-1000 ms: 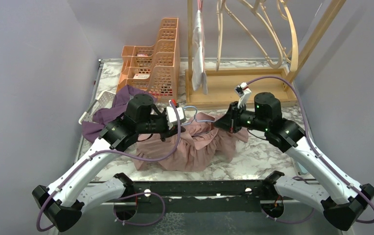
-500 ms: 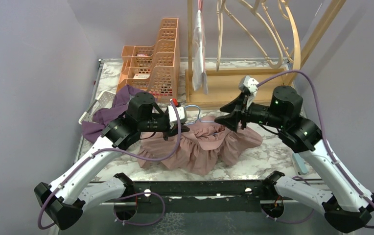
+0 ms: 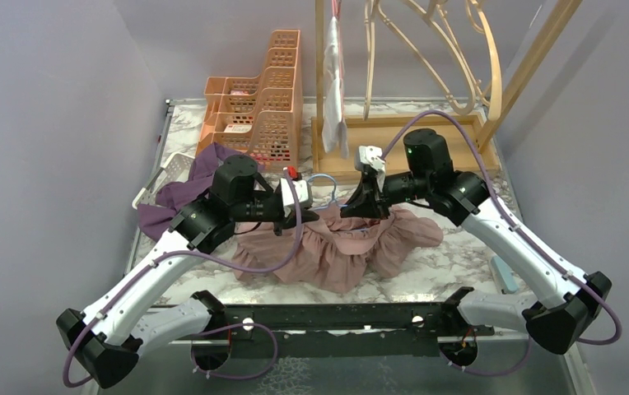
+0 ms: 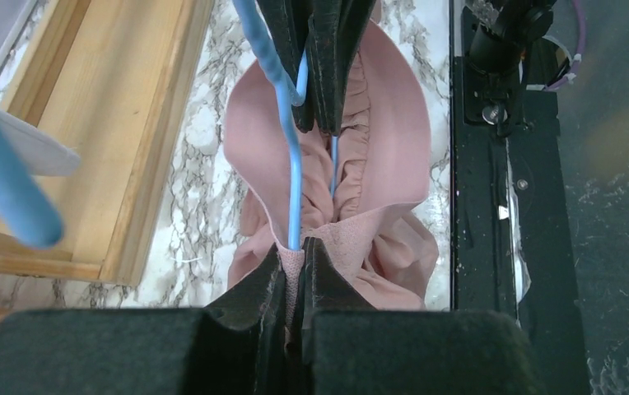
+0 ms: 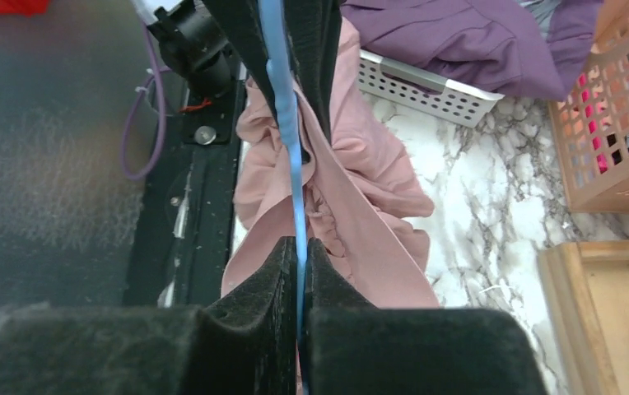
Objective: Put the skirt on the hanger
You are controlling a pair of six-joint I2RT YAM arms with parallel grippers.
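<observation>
The pink ruffled skirt (image 3: pixel 340 255) hangs bunched over the marble table between my two arms. A thin blue wire hanger (image 3: pixel 321 178) runs through its waistband. In the left wrist view my left gripper (image 4: pixel 296 251) is shut on the skirt's waistband (image 4: pixel 393 164), with the hanger wire (image 4: pixel 293 173) coming out of the pinch. Facing it, my right gripper (image 5: pixel 300 247) is shut on the same blue wire (image 5: pixel 282 107), and the pink fabric (image 5: pixel 369 189) hangs beside it. Seen from above, the two grippers (image 3: pixel 309 216) (image 3: pixel 351 210) sit close together over the skirt's top edge.
Orange mesh baskets (image 3: pixel 262 107) stand at the back left. A white basket (image 3: pixel 163 177) holds a purple garment (image 3: pixel 200 177) just left of my left arm. A wooden rack (image 3: pixel 402 144) with a hanging white cloth (image 3: pixel 333 82) stands behind the skirt.
My right gripper let go, swung out to the right, then came back left and closed on the hanger wire. The skirt spread out toward the right. The left arm held its grip.
</observation>
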